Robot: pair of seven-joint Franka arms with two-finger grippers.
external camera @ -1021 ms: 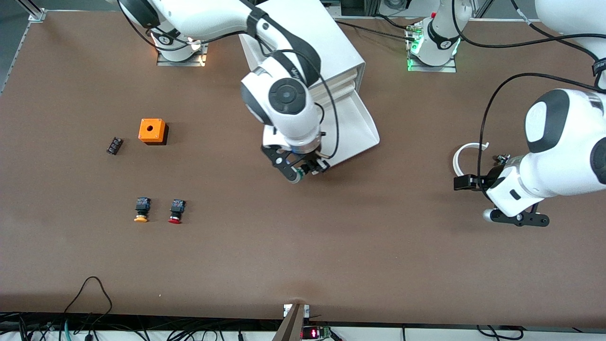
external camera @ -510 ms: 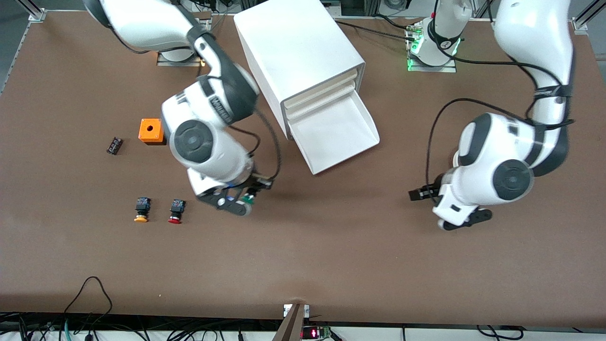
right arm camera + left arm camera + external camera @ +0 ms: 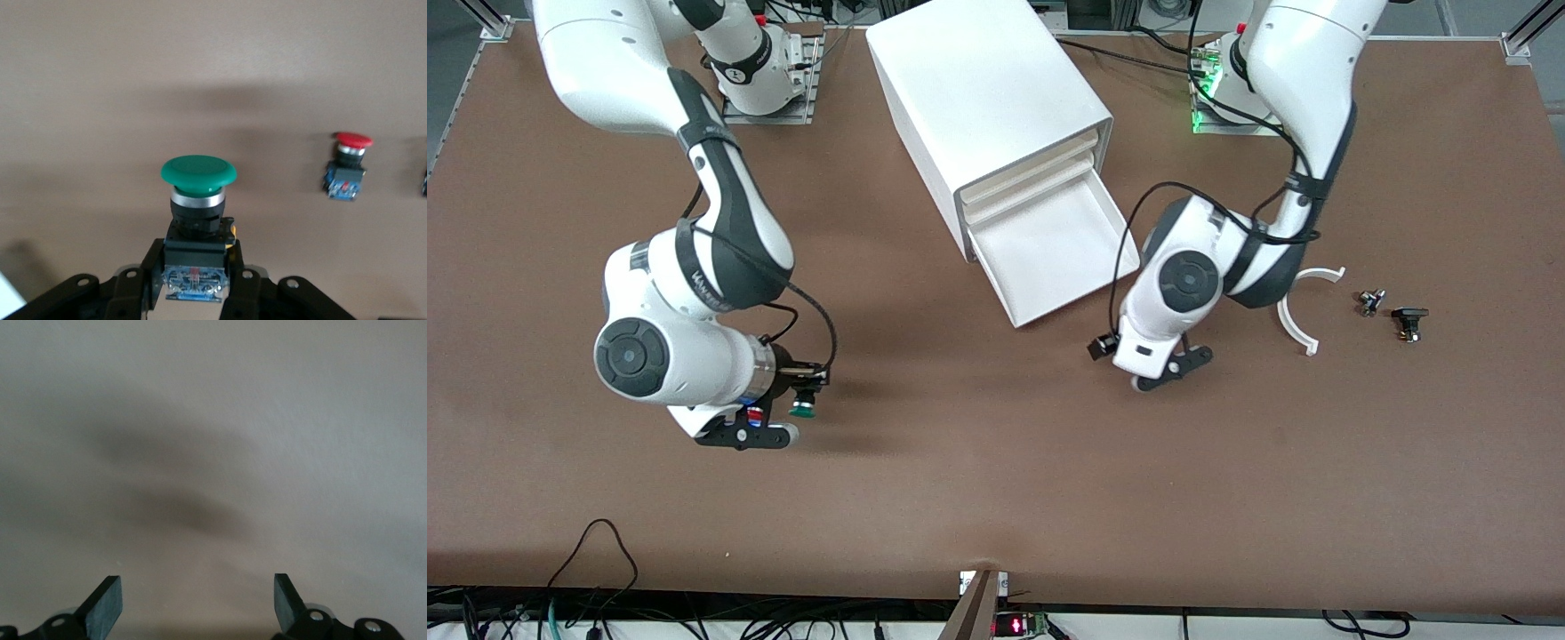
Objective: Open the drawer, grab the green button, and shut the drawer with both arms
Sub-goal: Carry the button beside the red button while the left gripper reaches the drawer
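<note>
Green button [image 3: 198, 193] sits clamped between right gripper [image 3: 193, 283] fingers by its black body, cap pointing away from the wrist, held over bare table [image 3: 978, 462] toward right arm's end. Right arm bent, gripper pointing almost straight down. Left gripper [image 3: 197, 600] fingers spread wide, nothing between, over table just beside the pulled-out drawer [image 3: 1054, 258] of cabinet [image 3: 983, 84]. Right wrist view shows red button [image 3: 347, 167] lying on table; front view mostly hides it
</note>
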